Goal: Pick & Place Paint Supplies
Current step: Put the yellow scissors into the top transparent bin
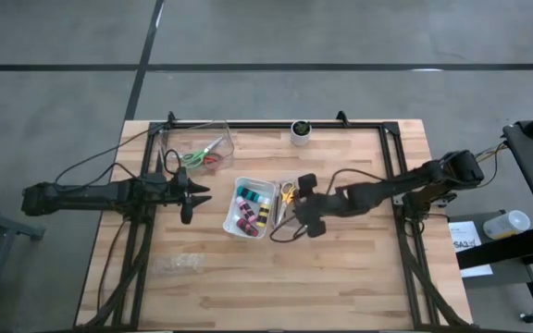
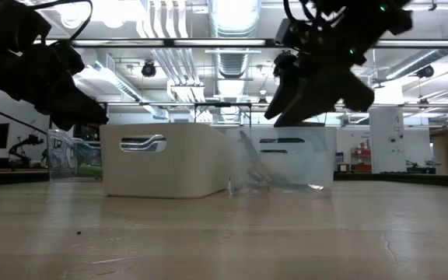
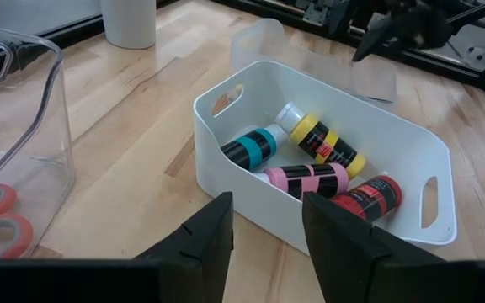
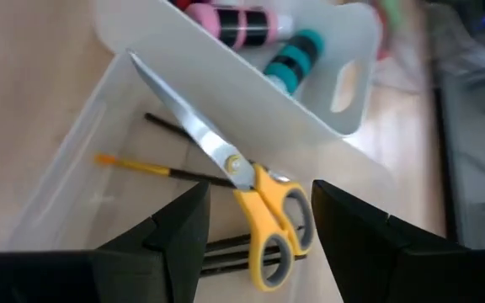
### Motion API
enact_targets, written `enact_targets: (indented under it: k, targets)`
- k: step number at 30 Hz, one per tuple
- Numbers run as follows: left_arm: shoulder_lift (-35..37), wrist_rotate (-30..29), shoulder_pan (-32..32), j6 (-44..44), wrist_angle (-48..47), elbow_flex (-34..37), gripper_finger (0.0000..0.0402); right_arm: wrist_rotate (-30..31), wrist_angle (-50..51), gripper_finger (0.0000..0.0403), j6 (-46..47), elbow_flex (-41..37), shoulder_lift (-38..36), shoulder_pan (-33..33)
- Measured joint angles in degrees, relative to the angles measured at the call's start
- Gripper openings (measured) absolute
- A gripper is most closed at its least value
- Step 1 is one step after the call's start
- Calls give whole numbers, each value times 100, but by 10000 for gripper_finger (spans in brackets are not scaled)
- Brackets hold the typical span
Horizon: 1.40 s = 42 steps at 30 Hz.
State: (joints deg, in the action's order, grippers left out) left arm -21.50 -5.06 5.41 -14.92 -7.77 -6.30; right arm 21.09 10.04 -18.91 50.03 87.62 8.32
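A white bin (image 1: 251, 209) at mid-table holds teal (image 3: 251, 149), yellow-and-black (image 3: 327, 145), pink-and-black (image 3: 310, 179) and red (image 3: 369, 196) paint bottles, all lying on their sides. Beside it on the right, a clear tray (image 4: 74, 160) holds yellow-handled scissors (image 4: 259, 210) lying flat over thin brushes (image 4: 171, 172). My right gripper (image 4: 259, 192) hovers open above this tray (image 1: 303, 203), nothing between its fingers. Left of the white bin, my left gripper (image 1: 190, 196) waits open, pointing at the bin (image 3: 268, 210).
A clear bin (image 1: 202, 148) at the far left holds red- and green-handled scissors (image 1: 206, 159). A small white cup (image 1: 301, 131) stands at the far edge. A clear plastic piece (image 1: 179, 265) lies near the front left. A black frame (image 1: 391, 176) borders the table.
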Motion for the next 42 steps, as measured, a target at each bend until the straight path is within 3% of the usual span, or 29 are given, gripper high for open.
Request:
enact_targets:
  k: [6,16,34,42]
  targets:
    - [-1,0,0,0,-2,2,150,-1244,703,206,-662,455,52,-526]
    - [0,0,2,0,-2,2,150,-1939,845,206,-2326,507,283,-926]
    - [-1,0,2,0,-207,2,150,-2007,1893,206,-2812,1919,1519,-1110]
    - [0,0,2,0,-308,2,150,-2425,1919,206,-2947,1933,1573,-1161]
